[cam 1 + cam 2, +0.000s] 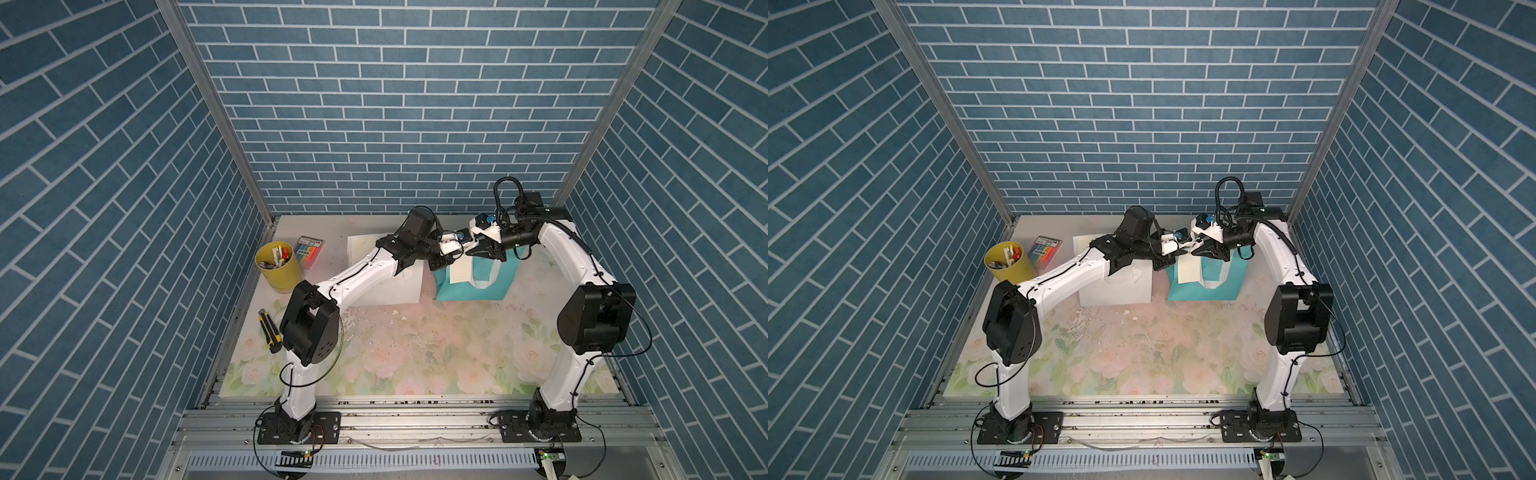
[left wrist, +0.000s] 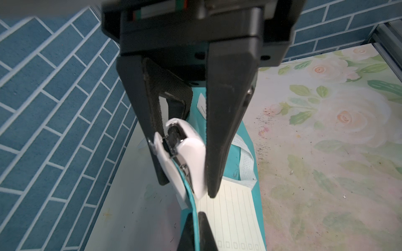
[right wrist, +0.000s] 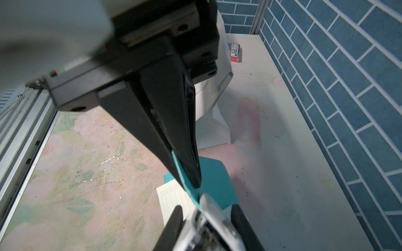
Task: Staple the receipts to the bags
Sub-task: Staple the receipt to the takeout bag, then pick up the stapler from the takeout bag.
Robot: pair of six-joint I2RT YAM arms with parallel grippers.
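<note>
I am watching from a distance as both arms meet over the far middle of the floral table mat, just above the centre of the frame in both top views. My right claw is clamped on a small white plastic stapler. My left claw is pinched together on the raised edge of the teal bag, a flat teal paper gift bag with white strap handles. That teal edge runs into the mouth of the stapler.

The lined receipt, a narrow cream-white paper slip, lies on the teal bag just beside the stapler's nose. I cannot tell whether its end sits in the mouth, or whether a staple is in.

I judge the task to be at its 1st fastening: the stapler is in hand and the bag is presented, but no finished staple shows. Left of centre lies the white bag, a flat plain white paper gift bag, partly under my left arm. The 2nd receipt sits at its far edge, and I see no staple there. So 2 joins appear to be left.

The lined receipt shows only ruled lines and a row of small boxes, no words. A colourful marker pack at the upper left of the mat, beside a yellow cup of pens, carries a label too small to read. No brand shows on the stapler.
</note>
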